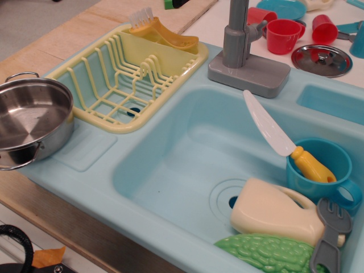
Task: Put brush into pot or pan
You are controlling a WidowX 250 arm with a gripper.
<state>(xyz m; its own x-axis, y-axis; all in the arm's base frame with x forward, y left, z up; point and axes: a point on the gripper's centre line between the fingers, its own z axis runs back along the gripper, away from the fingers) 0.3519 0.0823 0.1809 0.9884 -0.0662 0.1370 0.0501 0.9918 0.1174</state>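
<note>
Nothing of the job looks done yet, as I judge it; the brush [161, 31] lies across the far corner of the yellow dish rack [126, 79], its white bristles pointing away toward the wooden counter and its orange-yellow handle resting on the rack's rim; the pot [32, 120] sits at the left on the sink's drainboard, beside the rack, and its steel bowl shows bare, with no brush inside; my gripper is not in the picture at all, so I cannot tell whether it is released or clenched, and I see nothing held anywhere; what is left, then, is the whole of it: I must reach the brush, take it by the handle, carry it over the rack's near edge to the left, and let it go inside the pot; the white-bladed knife [284, 142] standing in the blue cup [322, 170] in the sink basin [170, 170] has a yellow handle too, and I should not mistake it for my target.
</note>
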